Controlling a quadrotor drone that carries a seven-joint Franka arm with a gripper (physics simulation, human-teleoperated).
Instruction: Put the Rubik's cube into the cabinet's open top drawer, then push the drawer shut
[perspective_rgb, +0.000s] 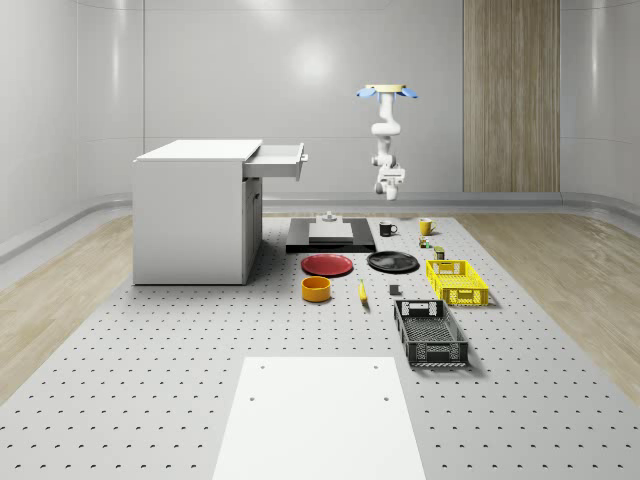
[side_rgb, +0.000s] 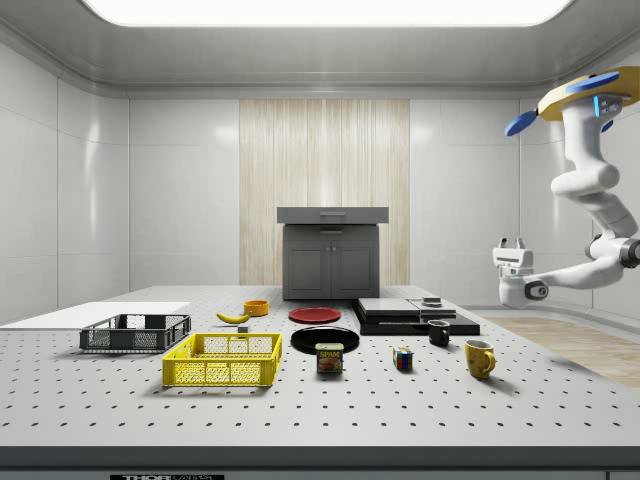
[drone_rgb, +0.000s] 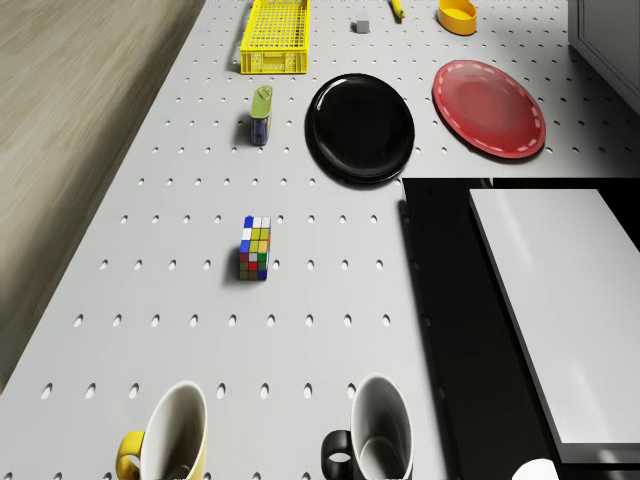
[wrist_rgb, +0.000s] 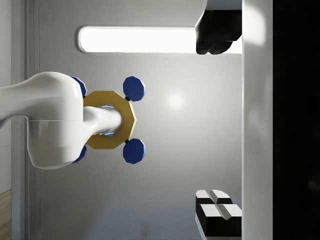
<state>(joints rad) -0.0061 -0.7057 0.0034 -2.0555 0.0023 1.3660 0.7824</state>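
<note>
— Where the fingers (wrist_rgb: 216, 216) show in the wrist view, how do they stand?

— We see them spread wide, released, with nothing between them. The gripper (wrist_rgb: 205, 121) points upward toward the ceiling light and the drone (wrist_rgb: 109, 120).

— And where does the gripper hang?

— In the side view we find the gripper (side_rgb: 512, 250) in the air at the right, above the table's (side_rgb: 120, 400) edge and higher than the mugs. The arm bends up to the drone (side_rgb: 585, 100), which hovers over that end.

— Where is the cube?

— We see the cube (drone_rgb: 255, 248) lying on the table, near the yellow mug (drone_rgb: 170, 440) and black mug (drone_rgb: 380, 435), well apart from the cabinet (perspective_rgb: 195, 215). Its top drawer (perspective_rgb: 278, 160) stands pulled open.
</note>
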